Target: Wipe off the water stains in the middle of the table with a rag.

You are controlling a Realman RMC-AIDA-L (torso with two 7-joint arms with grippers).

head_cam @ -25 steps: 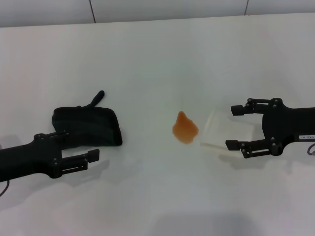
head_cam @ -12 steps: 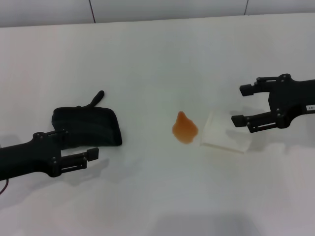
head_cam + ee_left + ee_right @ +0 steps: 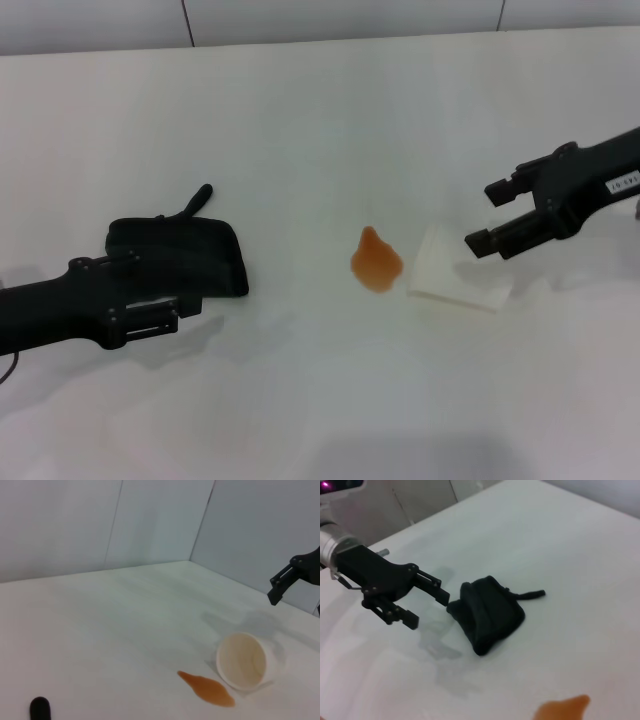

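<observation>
The black rag [image 3: 180,255] lies folded on the left of the white table [image 3: 300,120], its narrow tail pointing away. My left gripper [image 3: 186,290] is open at the rag's near edge, with one finger alongside the cloth; the right wrist view shows it [image 3: 428,609] open beside the rag [image 3: 490,612]. The orange water stain [image 3: 376,262] sits mid-table and also shows in the wrist views [image 3: 207,690] [image 3: 562,707]. My right gripper [image 3: 484,217] hangs open and empty, raised to the right of the stain.
A translucent white cup [image 3: 460,268] lies on its side just right of the stain, its mouth facing the left wrist camera [image 3: 245,660]. A grey wall runs along the table's far edge.
My right gripper has lifted off from around the cup and drawn up and to the right. My left gripper has edged forward to the rag's near edge.
</observation>
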